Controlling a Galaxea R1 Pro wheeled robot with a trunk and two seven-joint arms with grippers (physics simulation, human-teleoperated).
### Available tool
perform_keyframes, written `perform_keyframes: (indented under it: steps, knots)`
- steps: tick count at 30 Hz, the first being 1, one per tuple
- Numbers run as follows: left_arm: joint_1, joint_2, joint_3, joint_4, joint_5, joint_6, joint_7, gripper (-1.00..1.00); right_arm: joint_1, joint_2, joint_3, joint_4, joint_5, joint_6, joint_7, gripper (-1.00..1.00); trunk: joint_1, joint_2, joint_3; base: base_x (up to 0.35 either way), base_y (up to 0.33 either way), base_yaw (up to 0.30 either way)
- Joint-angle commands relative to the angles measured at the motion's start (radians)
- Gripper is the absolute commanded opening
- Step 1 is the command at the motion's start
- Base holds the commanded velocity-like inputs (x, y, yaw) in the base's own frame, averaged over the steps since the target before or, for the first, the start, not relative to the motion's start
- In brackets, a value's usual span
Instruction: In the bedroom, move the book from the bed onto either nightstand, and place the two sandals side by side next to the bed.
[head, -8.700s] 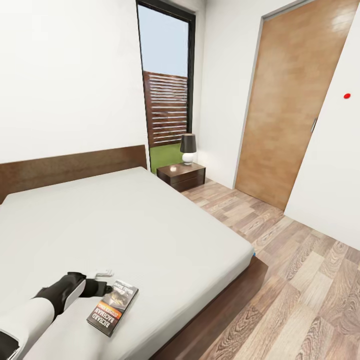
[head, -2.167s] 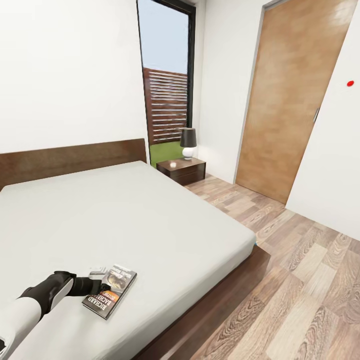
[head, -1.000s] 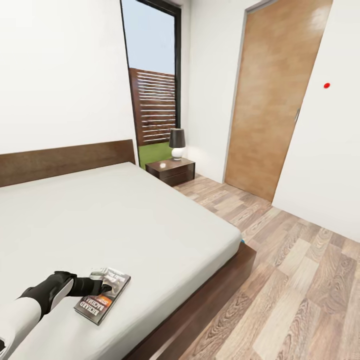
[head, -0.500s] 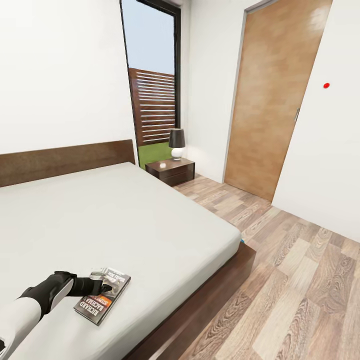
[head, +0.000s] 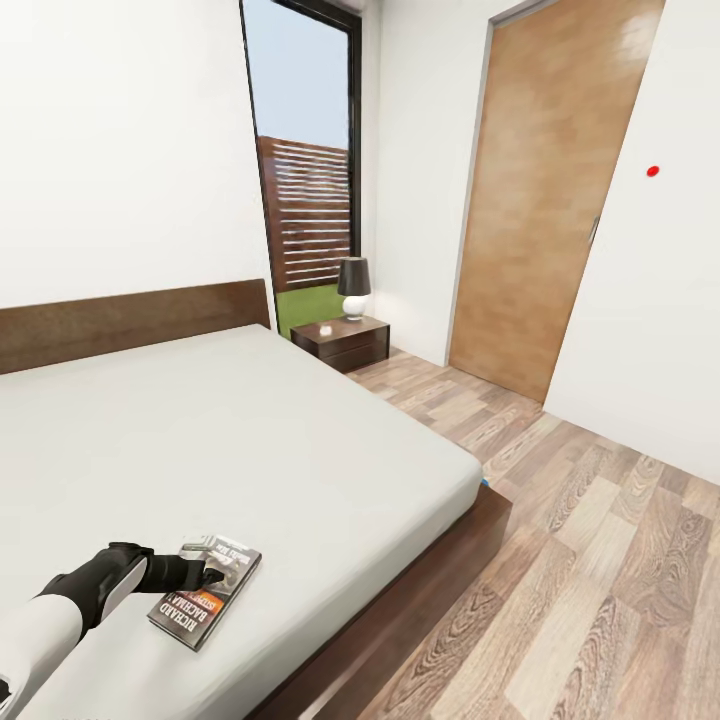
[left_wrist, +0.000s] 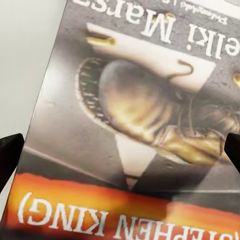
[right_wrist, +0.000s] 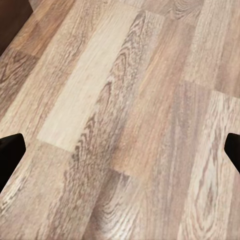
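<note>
The book (head: 205, 595) lies flat on the bed (head: 250, 440), near its foot edge. The left claw (head: 210, 576) rests over the cover; in the left wrist view its fingertips (left_wrist: 10, 152) stand wide apart, the left one just off the book's (left_wrist: 130, 130) edge, the right one over the cover, released, nothing gripped. Judgement: to lift cleanly, one finger should get under an edge before closing. The right claw (right_wrist: 120, 150), also spread, hangs over the floor (right_wrist: 120, 100). The nightstand (head: 342, 343) stands well apart, beside the headboard.
</note>
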Motion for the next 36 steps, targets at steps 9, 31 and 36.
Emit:
perform_keyframes:
  steps: [9, 31, 36]
  knots:
    - [0.000, 0.001, -0.005, -0.002, 0.005, 0.006, 0.000, 1.00, -0.001, 0.001, -0.008, 0.001, 0.010, -0.004, 0.009, 1.00, 0.000, 0.000, -0.001, -0.052, 0.000, 0.000]
    - [0.000, 0.000, -0.005, -0.002, 0.004, 0.006, 0.001, 1.00, -0.001, 0.001, -0.008, 0.001, 0.011, -0.004, 0.009, 1.00, 0.000, 0.000, -0.001, -0.011, 0.000, 0.000]
    - [0.000, -0.001, -0.005, -0.002, 0.003, 0.006, 0.001, 1.00, -0.001, 0.001, -0.008, 0.001, 0.011, -0.004, 0.009, 1.00, 0.000, 0.000, -0.001, 0.000, -0.010, 0.000]
